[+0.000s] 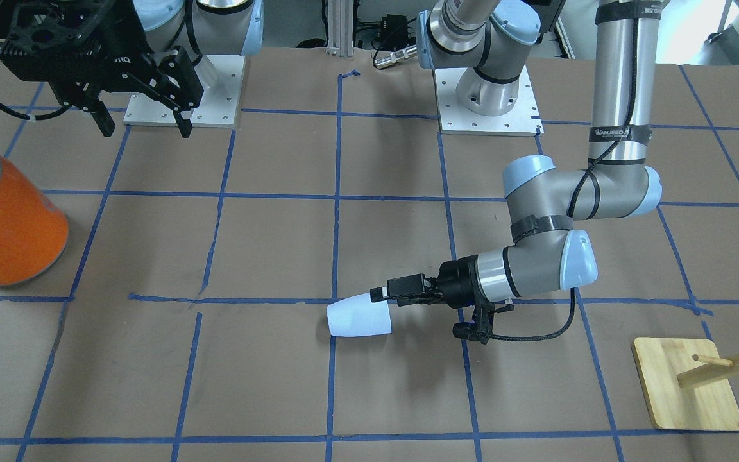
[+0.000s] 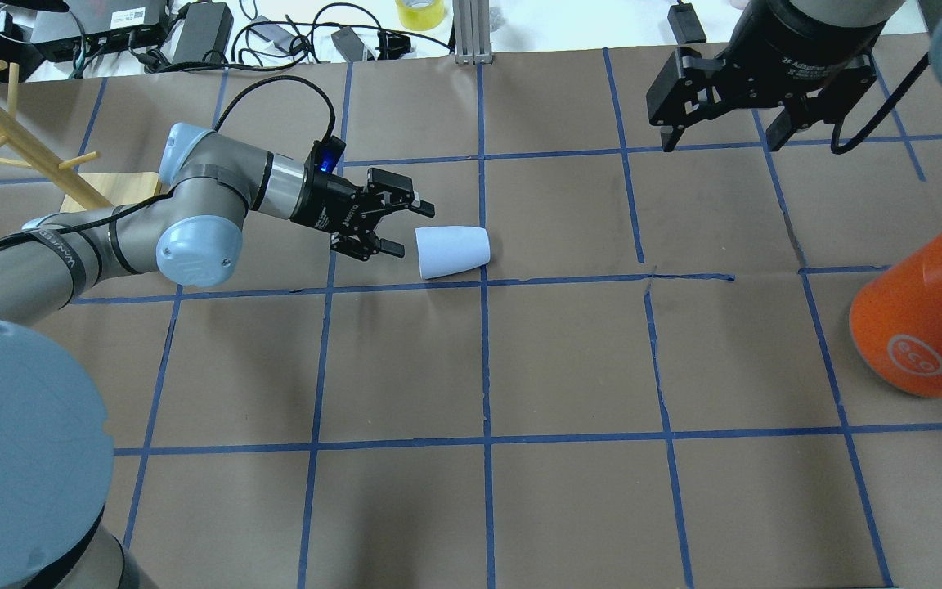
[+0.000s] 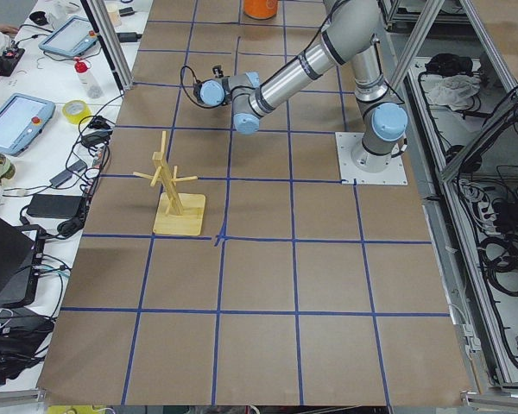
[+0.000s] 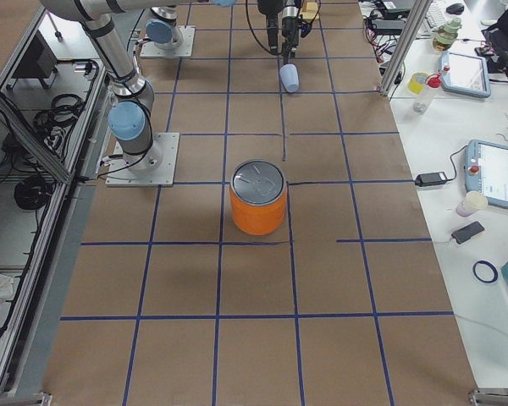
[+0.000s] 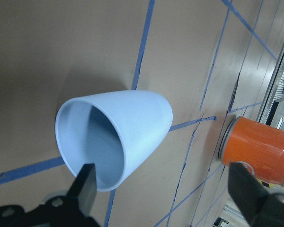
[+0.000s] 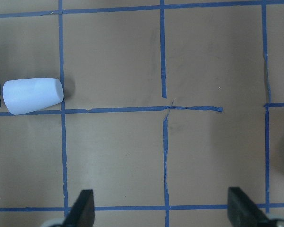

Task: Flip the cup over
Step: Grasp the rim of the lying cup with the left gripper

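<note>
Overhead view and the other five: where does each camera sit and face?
Overhead: behind the robot, looking forward and down; left gripper, right gripper, small pale blue tapered cup.
Front-facing: across the table, facing both arms.
Exterior left: robot's left table end, past wooden peg rack; left arm.
Exterior right: opposite end, past the orange can with silver top; right arm.
Left wrist: low, into the cup's mouth; own fingertips.
Right wrist: high, straight down; own fingertips.
Both wrists see cup and can.

Table (image 2: 569, 360) w/ cup (image 2: 453, 251) on side, orange can (image 2: 921, 335), wooden rack (image 1: 671, 391).
</note>
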